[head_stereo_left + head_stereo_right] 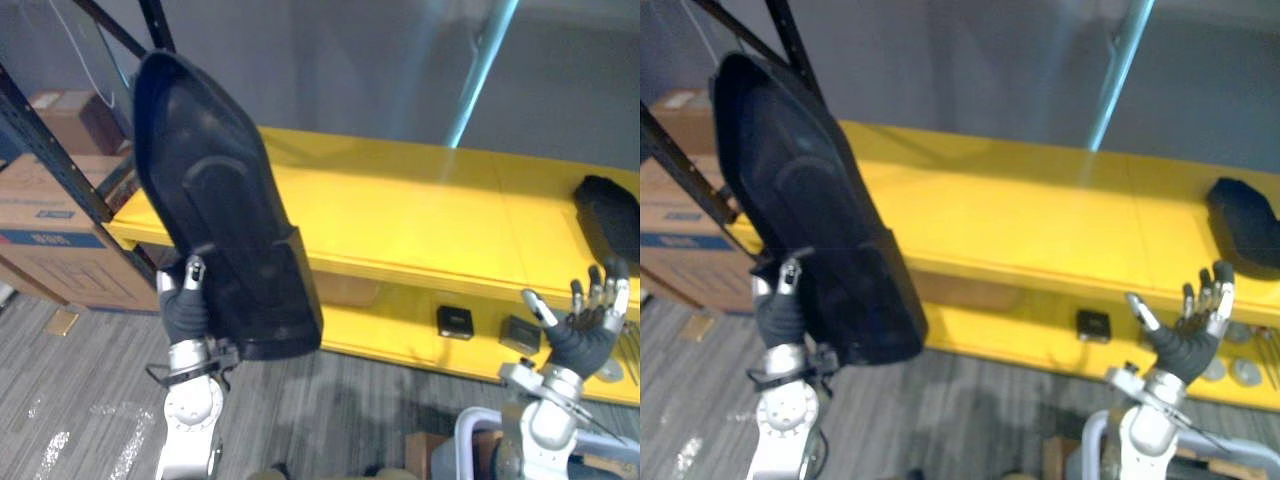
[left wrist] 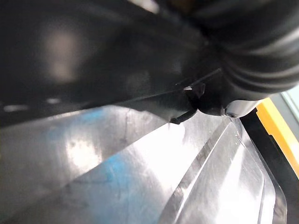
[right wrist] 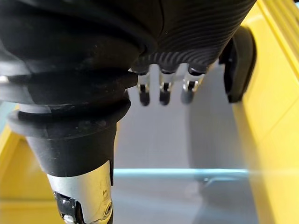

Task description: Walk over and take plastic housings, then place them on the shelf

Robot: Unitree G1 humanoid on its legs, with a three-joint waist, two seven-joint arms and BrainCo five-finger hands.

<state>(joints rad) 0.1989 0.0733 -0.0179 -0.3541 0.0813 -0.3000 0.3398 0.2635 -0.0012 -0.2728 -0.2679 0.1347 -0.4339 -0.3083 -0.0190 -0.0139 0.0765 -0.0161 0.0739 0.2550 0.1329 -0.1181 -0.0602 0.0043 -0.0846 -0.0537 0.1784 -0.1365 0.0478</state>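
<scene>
A large black plastic housing (image 1: pixel 220 200) stands tilted and raised in front of the yellow shelf (image 1: pixel 420 200). My left hand (image 1: pixel 185 300) is shut on the housing's lower end, thumb on the near face and fingers behind it. The left wrist view shows the housing's glossy inner surface (image 2: pixel 140 177) right by the hand's dark cover (image 2: pixel 252 60). A second black housing (image 1: pixel 610 215) lies on the shelf's top board at the far right, also seen as the housing (image 3: pixel 238 60) past my right fingers. My right hand (image 1: pixel 585 335) is open with spread fingers, below that housing and in front of the lower board.
Small black parts (image 1: pixel 455 322) and metal discs lie on the lower yellow board. Cardboard boxes (image 1: pixel 50 220) and a black rack frame (image 1: pixel 50 140) stand at the left. A teal pole (image 1: pixel 480 75) leans behind the shelf. A pale bin rim (image 1: pixel 470 440) sits low right.
</scene>
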